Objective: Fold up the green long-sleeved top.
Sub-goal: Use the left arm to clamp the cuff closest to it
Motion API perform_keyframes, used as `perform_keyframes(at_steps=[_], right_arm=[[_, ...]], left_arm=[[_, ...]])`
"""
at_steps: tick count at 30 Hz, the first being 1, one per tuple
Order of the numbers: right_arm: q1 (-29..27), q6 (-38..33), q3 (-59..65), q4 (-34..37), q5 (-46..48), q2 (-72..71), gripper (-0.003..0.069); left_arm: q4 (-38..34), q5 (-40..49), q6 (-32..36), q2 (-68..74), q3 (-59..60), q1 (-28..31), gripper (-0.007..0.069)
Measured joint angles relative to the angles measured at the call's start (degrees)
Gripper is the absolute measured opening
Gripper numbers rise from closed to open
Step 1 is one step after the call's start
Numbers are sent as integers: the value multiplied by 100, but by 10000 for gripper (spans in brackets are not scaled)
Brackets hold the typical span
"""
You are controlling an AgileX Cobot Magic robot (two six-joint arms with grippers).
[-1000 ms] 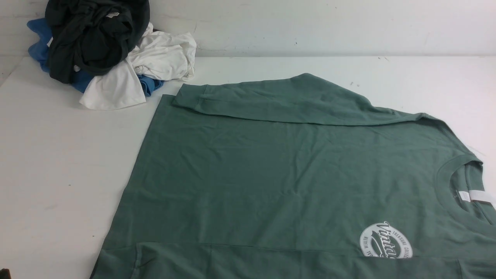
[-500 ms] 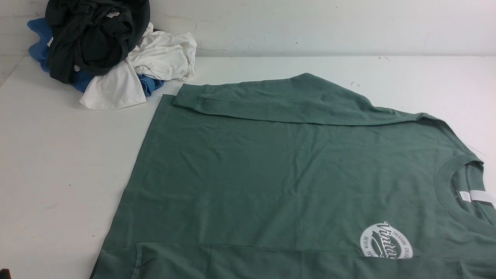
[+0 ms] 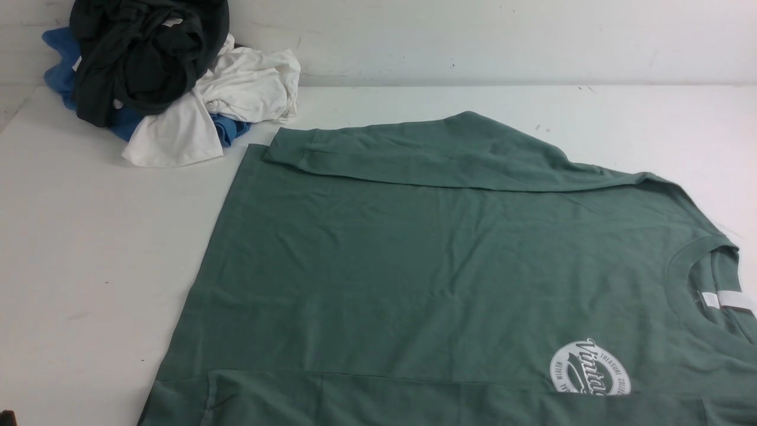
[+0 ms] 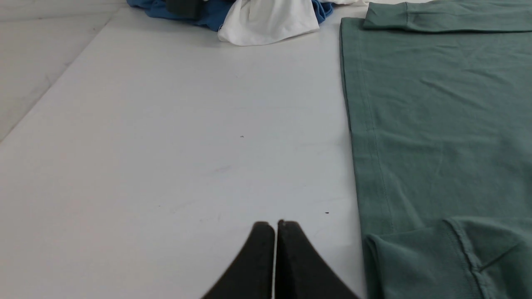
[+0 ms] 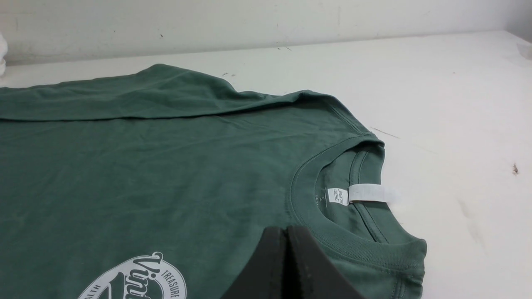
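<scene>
The green long-sleeved top lies flat on the white table, neck to the right, hem to the left. Its far sleeve is folded across the body; the near sleeve lies folded along the front edge. The white logo and neck label show. My left gripper is shut and empty over bare table beside the hem. My right gripper is shut and empty above the chest, just short of the collar. Neither gripper shows in the front view.
A heap of black, white and blue garments sits at the table's far left corner, against the wall. The table's left edge runs near it. Bare table lies left of the top.
</scene>
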Motion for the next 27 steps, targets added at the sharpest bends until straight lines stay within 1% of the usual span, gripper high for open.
perform_keyframes(at_steps=[24,27], right_arm=[[0,4,0,0,0,0,-14],[0,4,0,0,0,0,-14]], left_arm=[[-7,-6,2,0,0,0,-7],[-267,-31,-101,0,0,0,-7]])
